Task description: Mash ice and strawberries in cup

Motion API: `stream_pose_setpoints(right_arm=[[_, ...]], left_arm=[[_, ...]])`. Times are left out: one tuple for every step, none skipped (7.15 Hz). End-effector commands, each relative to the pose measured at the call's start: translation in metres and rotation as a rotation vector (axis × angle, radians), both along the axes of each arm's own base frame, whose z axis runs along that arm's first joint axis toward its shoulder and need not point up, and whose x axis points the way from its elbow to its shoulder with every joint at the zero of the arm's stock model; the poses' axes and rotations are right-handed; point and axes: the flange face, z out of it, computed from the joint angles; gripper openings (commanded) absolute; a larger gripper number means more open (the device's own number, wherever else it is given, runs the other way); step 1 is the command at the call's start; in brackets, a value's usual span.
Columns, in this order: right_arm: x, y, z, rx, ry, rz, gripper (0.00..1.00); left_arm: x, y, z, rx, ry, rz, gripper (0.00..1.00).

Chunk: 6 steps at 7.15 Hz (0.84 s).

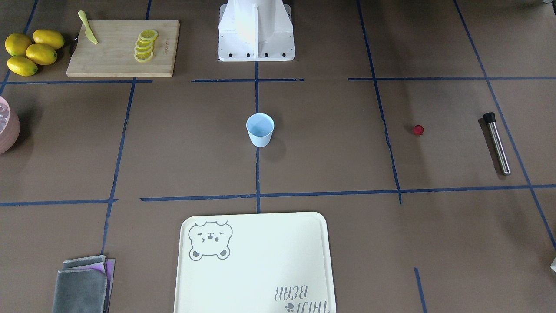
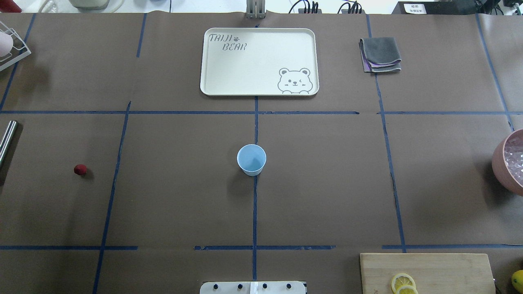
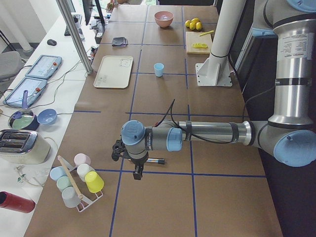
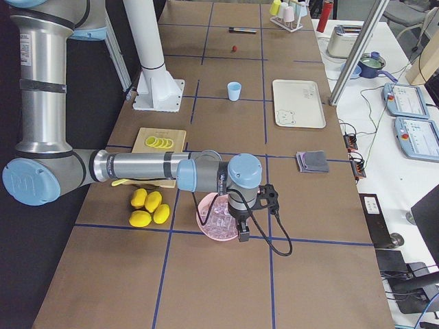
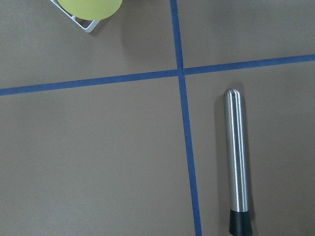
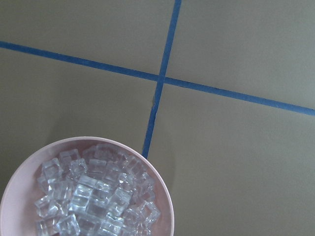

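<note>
although the ice [image 6: 93,196] looked hard, i judge it would be wet and slippery, and a small clear piece could easily jump out from between two fingers. a grip across two flat sides of one cube near the top of the heap seemed the safest. it lay piled in the pink bowl [image 2: 500,163] at the table end on the robot's right. the right gripper [image 4: 242,232] hung just above this bowl, near its edge. it showed only in the side view, so i cannot tell if its fingers were spread or pressed together. the strawberry [image 2: 80,169] lay alone on the robot's left side, well apart from the cup [image 2: 251,159]. it was probably light and soft, so a gentle pinch around its middle would suit. the cup stood upright in the middle of the table, far from both grippers, and looked empty. the left gripper [image 3: 138,172] pointed down close to the steel muddler [image 5: 236,167], which lay flat beside a blue tape line. its state also i cannot tell. the muddler seemed stiff, smooth and rather heavy.
</note>
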Motion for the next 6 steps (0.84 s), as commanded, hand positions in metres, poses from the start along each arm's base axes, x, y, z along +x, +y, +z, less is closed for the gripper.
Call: stream_pose_setpoints(right_arm=[[-0.023,-0.005,-0.041,0.088,0.005,-0.053,1.0],[-0.037,-0.006,-0.059,0.123,0.004,-0.081,1.0],[-0.046,-0.005,-0.058,0.133,-0.004,-0.095,1.0],[-0.074,-0.011,-0.065,0.219,-0.007,-0.155,1.0],[-0.095,-0.003,-0.052,0.23,0.008,-0.196,1.0],[-0.098,0.015,-0.032,0.2,0.011,-0.206,0.99]], left_arm=[[0.0,-0.001,-0.001,0.001,0.0,-0.001,1.0],[0.0,-0.002,-0.002,0.004,0.0,-0.001,1.0],[0.0,-0.002,-0.002,0.006,0.0,-0.002,1.0],[0.0,-0.002,-0.002,0.007,0.002,-0.001,1.0],[0.0,-0.002,-0.003,0.009,0.002,-0.001,1.0],[0.001,-0.002,-0.003,0.009,0.003,-0.001,1.0]])
